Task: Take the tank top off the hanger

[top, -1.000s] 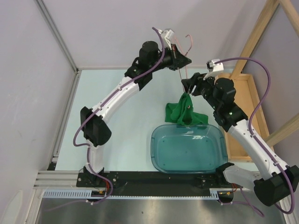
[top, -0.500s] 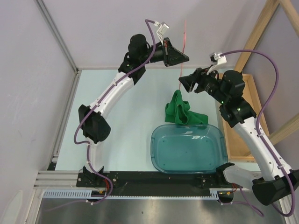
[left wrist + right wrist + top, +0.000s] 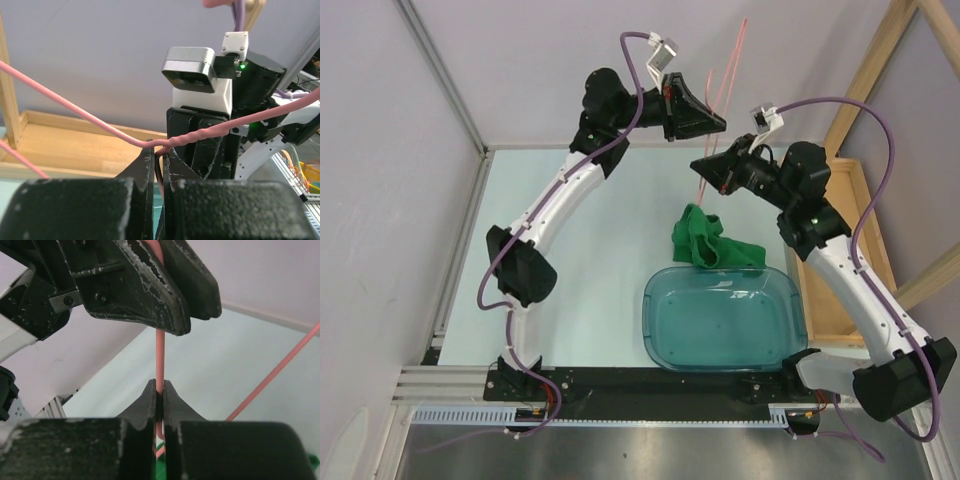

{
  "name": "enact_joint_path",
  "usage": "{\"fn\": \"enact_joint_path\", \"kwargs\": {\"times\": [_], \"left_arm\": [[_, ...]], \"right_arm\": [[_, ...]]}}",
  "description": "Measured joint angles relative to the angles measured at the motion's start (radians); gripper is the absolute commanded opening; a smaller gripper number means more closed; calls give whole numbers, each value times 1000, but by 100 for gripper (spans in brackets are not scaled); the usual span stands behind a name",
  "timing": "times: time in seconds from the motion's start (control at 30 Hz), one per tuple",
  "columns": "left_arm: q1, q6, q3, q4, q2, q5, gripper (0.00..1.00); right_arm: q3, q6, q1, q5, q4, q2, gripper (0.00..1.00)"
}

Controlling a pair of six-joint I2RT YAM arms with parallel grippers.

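**While both grippers pinch the hanger [image 3: 160,360], the tank top [image 3: 705,240] sits on the table [image 3: 600,250]**

Left gripper [image 3: 159,155]: jaws closed to a sliver on the pink wire, right beside its twisted neck. Right gripper [image 3: 159,392]: same, clamped on a straight run of that wire, close by the left one. The hanger is held off the table between the two.

The tank top is a crumpled green heap on the table, at the far rim of the teal tub [image 3: 665,335]. It lies below the right gripper and toward the near side, apart from both sets of fingers. The right wrist view shows green fabric just past the lower end of the wire. Can't tell if a strap is hooked there.

My read: this is the separation step, at or near its end.
- **If a strap hangs on:** carry the hanger up and clear with both grips firm so the fabric slides off. The wire is thin and could twist in the pads.
- **If it's free:** just park the hanger away from the heap.
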Motion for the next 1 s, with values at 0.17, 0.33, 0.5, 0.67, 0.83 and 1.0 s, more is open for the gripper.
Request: {"fn": "enact_joint_path", "kwargs": {"times": [0.17, 0.33, 0.5, 0.67, 0.83, 1.0], "left_arm": [[19, -32, 87, -36, 14, -56, 71], [95, -81, 68, -80, -14, -167, 78], [166, -61, -175, -154, -150, -245, 79], [164, 15, -422, -247, -349, -305, 79], [153, 66, -682, -268, -595, -331, 79], [109, 111, -861, -301, -744, -370, 79]], "right_arm": [[21, 4, -3, 27, 74, 32, 0], [28, -2, -4, 179, 86, 100, 0], [47, 12, 6, 389, 70, 145, 0], [76, 38, 40, 596, 38, 133, 0], [78, 90, 52, 790, -24, 64, 0], [78, 176, 33, 983, -84, -50, 0]]}}
